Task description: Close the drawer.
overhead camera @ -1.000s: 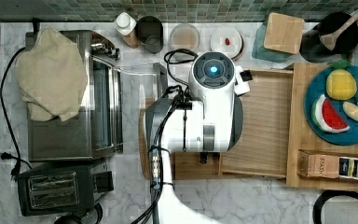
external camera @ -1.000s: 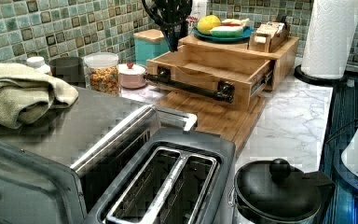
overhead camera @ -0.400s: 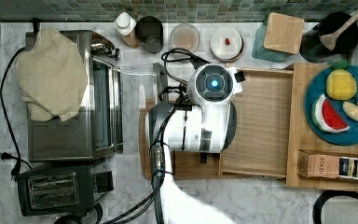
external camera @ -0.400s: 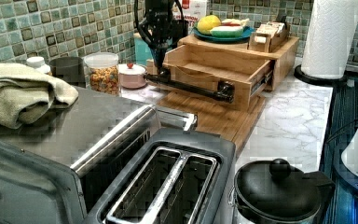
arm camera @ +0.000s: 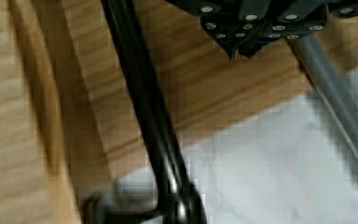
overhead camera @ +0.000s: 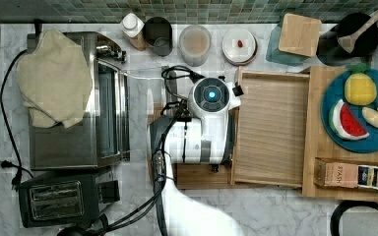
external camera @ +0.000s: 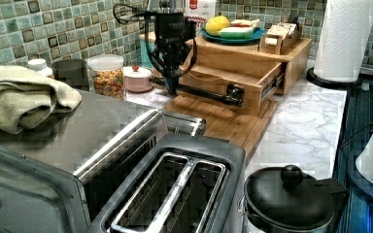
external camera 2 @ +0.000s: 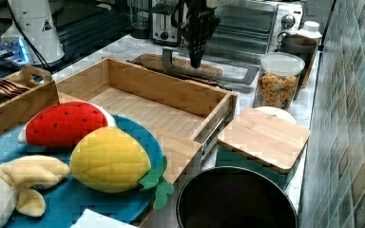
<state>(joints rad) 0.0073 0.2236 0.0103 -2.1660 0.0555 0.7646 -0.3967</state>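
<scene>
A kitchen counter, though staged for a robot rather than for cooking; the worktop (overhead camera: 275,206) is white marble with grey veins, backed by a wall of small green-grey mosaic tiles (external camera: 14,29); a stainless toaster oven (overhead camera: 74,123) with a folded towel (overhead camera: 54,76) on top stands beside a black two-slot toaster (overhead camera: 61,199); a jar of snacks (external camera: 108,75), a lidded pot (external camera: 291,196) and a paper towel roll (external camera: 345,36) sit on the counter; a wooden spoon (overhead camera: 366,27) leans in a black holder; the plush watermelon (external camera 2: 64,123) and pineapple (external camera 2: 109,159) on a blue plate (external camera 2: 76,199) are toys; a white robot arm (overhead camera: 204,130) stands among them.
</scene>
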